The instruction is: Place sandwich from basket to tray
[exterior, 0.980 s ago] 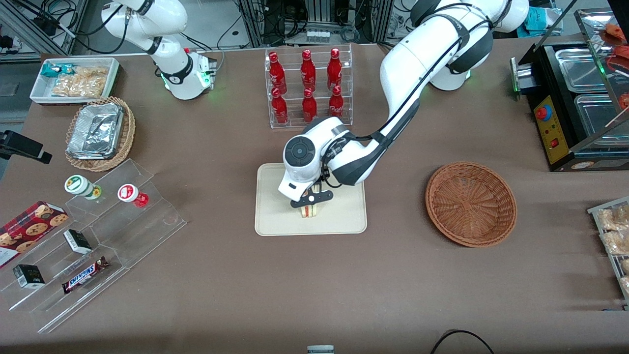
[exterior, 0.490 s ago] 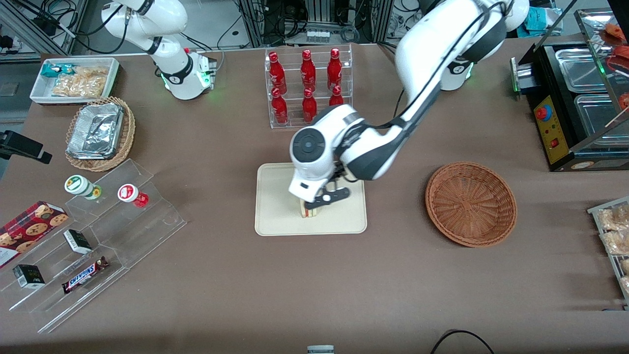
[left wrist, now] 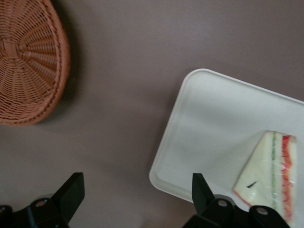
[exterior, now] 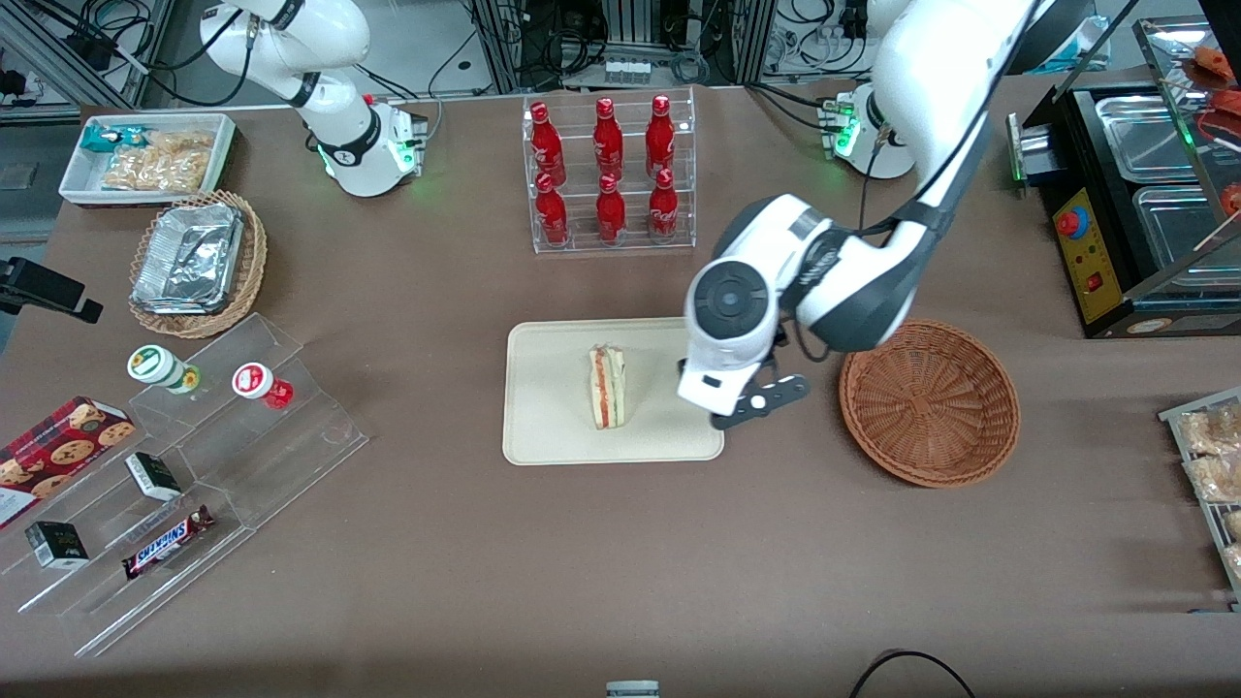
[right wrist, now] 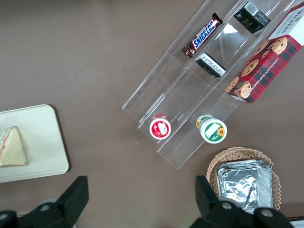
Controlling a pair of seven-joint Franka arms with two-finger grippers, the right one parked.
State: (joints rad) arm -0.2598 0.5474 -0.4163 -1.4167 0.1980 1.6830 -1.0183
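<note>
The sandwich [exterior: 608, 388] lies flat on the cream tray [exterior: 543, 427], with its red and green filling edge showing. It also shows in the left wrist view [left wrist: 268, 171] and the right wrist view [right wrist: 12, 148]. My left gripper [exterior: 756, 402] is open and empty. It hangs over the bare table between the tray's edge and the reddish-brown wicker basket [exterior: 929, 402], which is empty. In the left wrist view the gripper [left wrist: 137, 192] has its fingers spread wide over the table beside the tray's corner [left wrist: 166, 171]. The basket [left wrist: 28, 61] shows there too.
A clear rack of red bottles [exterior: 609, 174] stands farther from the camera than the tray. A clear stepped shelf with snacks [exterior: 194, 465], a tan basket of foil containers [exterior: 199, 262] and a white bin [exterior: 145, 155] lie toward the parked arm's end. A black appliance [exterior: 1134, 194] stands toward the working arm's end.
My gripper has let go of the sandwich, lifted off it and moved sideways off the tray toward the basket. The sandwich now lies flat on the tray.
</note>
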